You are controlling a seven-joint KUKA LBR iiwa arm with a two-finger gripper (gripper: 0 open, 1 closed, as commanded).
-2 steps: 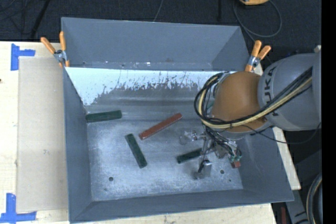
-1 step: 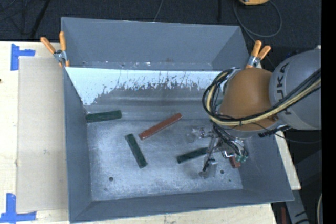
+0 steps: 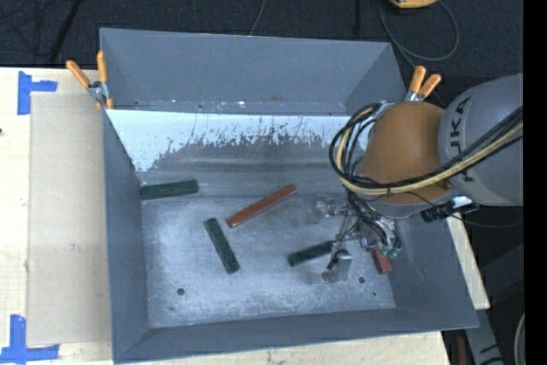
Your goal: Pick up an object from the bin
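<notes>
My gripper [image 3: 337,267] is low over the right part of the bin floor, below the orange cover. A short dark green bar [image 3: 308,254] lies just to its left, its right end reaching the gripper. Whether that bar is touched, I cannot make out. A small red piece [image 3: 382,263] sits close on the gripper's right. A reddish-brown bar [image 3: 261,206] lies slanted in the middle of the bin, up and to the left of the gripper.
Another dark green bar [image 3: 221,245] lies slanted on the floor left of centre. A third dark green bar [image 3: 169,190] rests by the back left wall. The arm and its looped cables cover the bin's right side.
</notes>
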